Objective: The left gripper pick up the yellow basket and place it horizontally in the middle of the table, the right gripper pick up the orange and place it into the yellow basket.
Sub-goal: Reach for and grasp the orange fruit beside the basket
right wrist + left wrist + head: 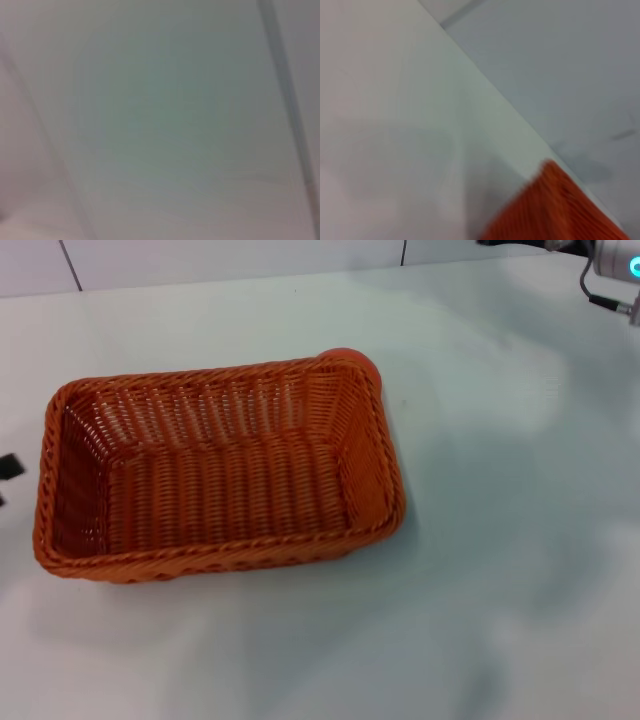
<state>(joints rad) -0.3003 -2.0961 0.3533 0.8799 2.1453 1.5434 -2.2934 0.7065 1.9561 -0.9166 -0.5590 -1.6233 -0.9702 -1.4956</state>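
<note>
the yellow basket [215,475] sits open-topped on the table [500,570], nothing inside. the orange [352,359] is tucked tight behind its far right corner, mostly hidden by the rim. bare surface lies to the right and in front of the basket.

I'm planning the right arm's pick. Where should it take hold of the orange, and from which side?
Only a sliver of the orange shows, tucked behind the far right corner of the yellow basket. The right gripper should probably descend from above on the far side, jaws across its round body, clear of the braided rim.
</note>
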